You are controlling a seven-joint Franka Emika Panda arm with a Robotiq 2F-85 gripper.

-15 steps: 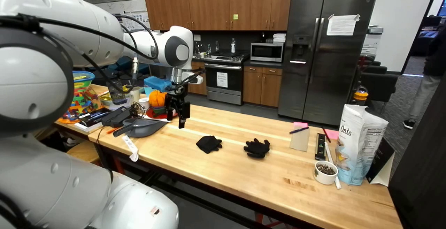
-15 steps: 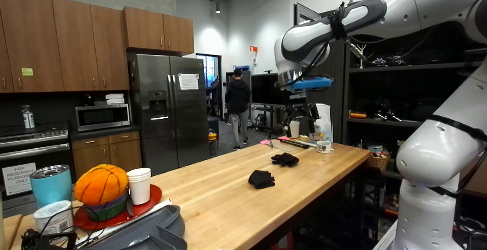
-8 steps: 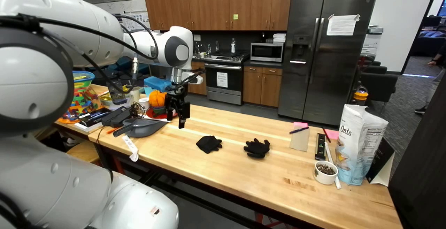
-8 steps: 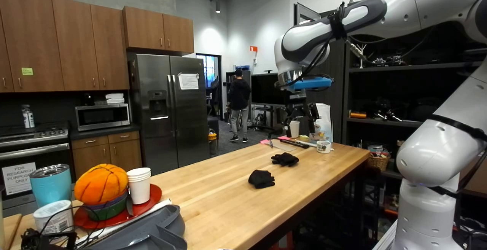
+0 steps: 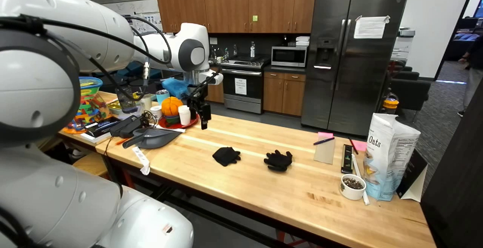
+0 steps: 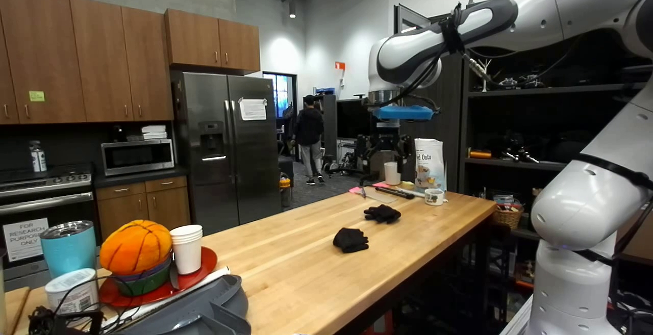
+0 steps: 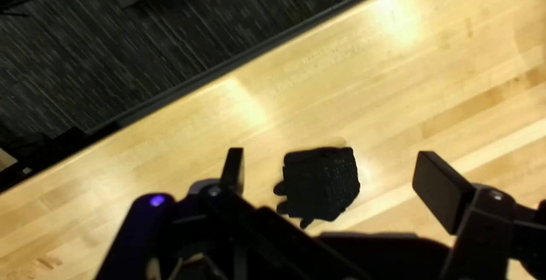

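Observation:
My gripper (image 5: 200,116) is open and empty, held above the wooden table (image 5: 245,184). It also shows in an exterior view (image 6: 386,164), its fingers pointing down. In the wrist view the two fingers are wide apart and a folded black glove (image 7: 320,184) shows between them, lying lower on the table. That folded glove also lies mid-table in both exterior views (image 5: 226,156) (image 6: 350,240). A black glove with spread fingers (image 5: 278,160) lies beside it, apart from it, and also shows in an exterior view (image 6: 382,213). My gripper touches neither glove.
A red plate (image 6: 206,266) holds a stack of white cups (image 6: 187,248) and an orange plush ball (image 6: 137,246) in a bowl. A grey dustpan (image 5: 160,137) lies near it. At the far end stand an oats bag (image 5: 388,157) and a small white bowl (image 5: 352,193).
My gripper has turned and shifted slightly, rising a little and uncovering the white cups on the red plate and more of the oats bag. The gloves have not moved. A person walks in the background.

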